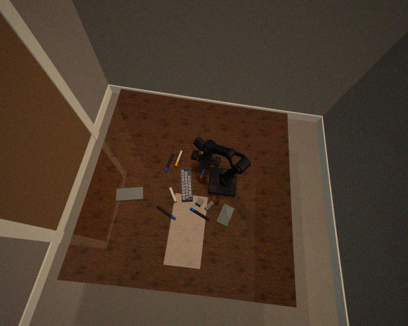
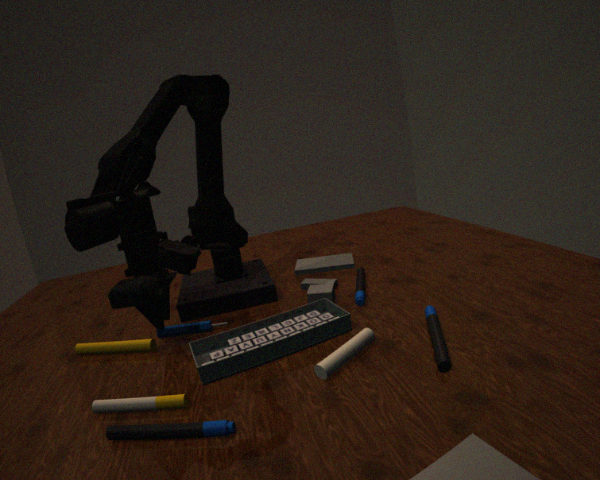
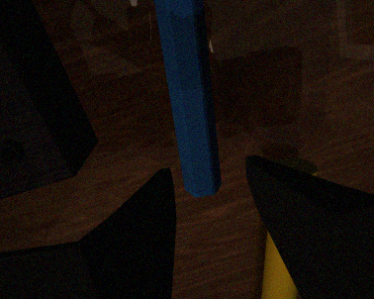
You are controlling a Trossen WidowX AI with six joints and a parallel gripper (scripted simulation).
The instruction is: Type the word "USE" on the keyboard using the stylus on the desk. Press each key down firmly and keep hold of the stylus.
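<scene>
wooden desk (image 2: 496, 269) | keyboard (image 2: 272, 338), stylus (image 2: 183, 328) (blue), markers, blocks

Quick count of what's on the desk: one keyboard (image 2: 269, 338), one blue stylus (image 2: 183, 328), one robot arm (image 2: 207, 170).

Markers: three dark ones with blue caps (image 2: 168, 429) (image 2: 437, 338) (image 2: 360, 285), one all yellow (image 2: 113, 346), one white with a yellow end (image 2: 137, 403), one plain white (image 2: 344, 353).

Grey blocks: two bunched at centre frame (image 2: 323, 262) (image 2: 320, 292) (image 2: 316, 281).

Two flat grey sheets (image 1: 129, 193) (image 1: 225, 214) and one pale mat (image 1: 186, 235) in the top view.
</scene>
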